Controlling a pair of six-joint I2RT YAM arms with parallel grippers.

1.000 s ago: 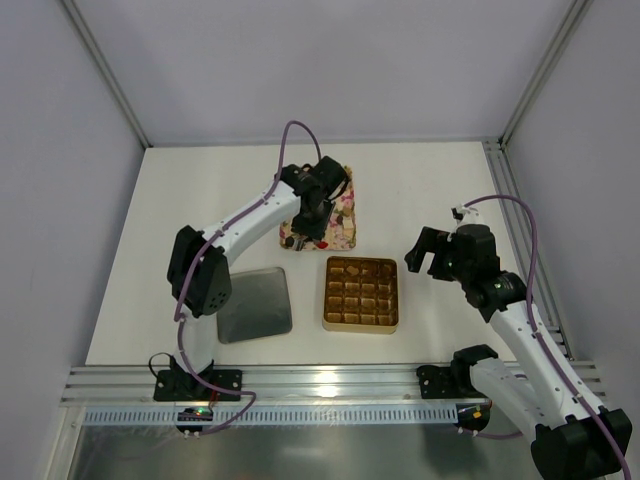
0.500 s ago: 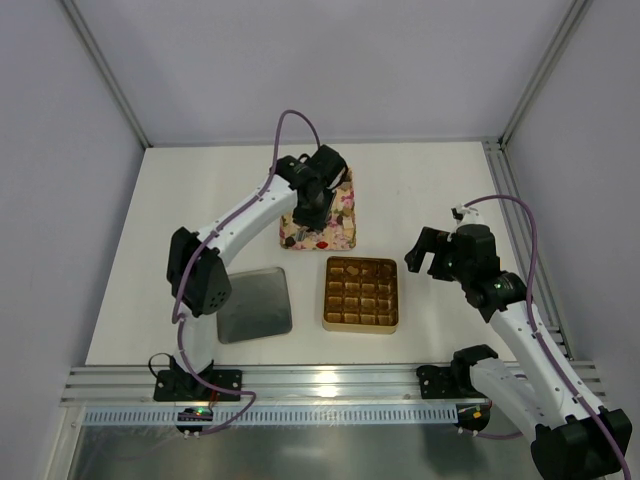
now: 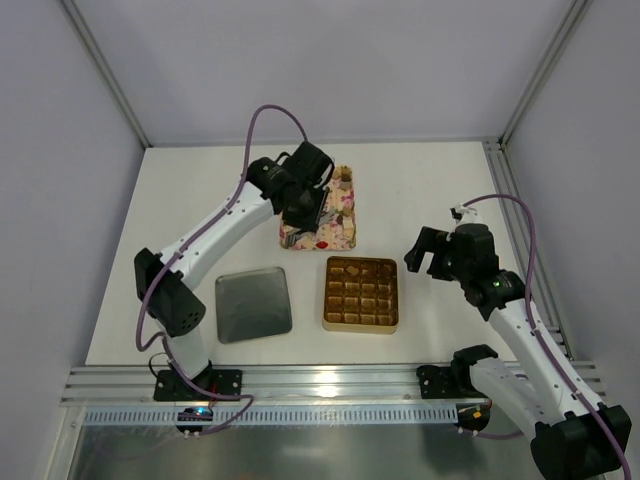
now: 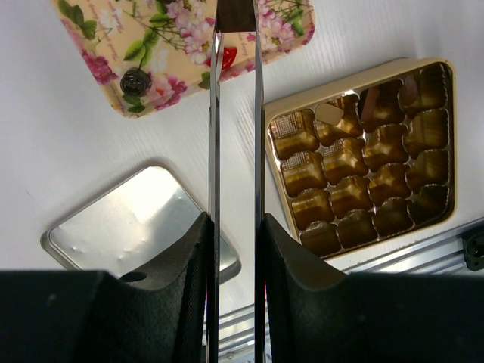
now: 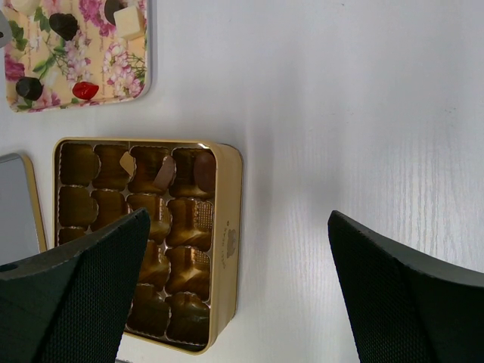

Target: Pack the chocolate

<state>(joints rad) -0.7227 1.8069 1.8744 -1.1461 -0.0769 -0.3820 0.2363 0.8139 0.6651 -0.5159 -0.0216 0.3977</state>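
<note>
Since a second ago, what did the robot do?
The left arm swung its elbow leftward, so it no longer hides the silver lid, and the left gripper shifted slightly left over the floral tray, gripping a dark chocolate. The right arm, gold box, tray and lid stayed put.

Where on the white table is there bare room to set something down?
Free: the white table between the pink floral tray and the right wall, and the far left corner beyond the flat silver metal lid. Crowded: the middle, where tray, lid and gold gridded box lie close.
</note>
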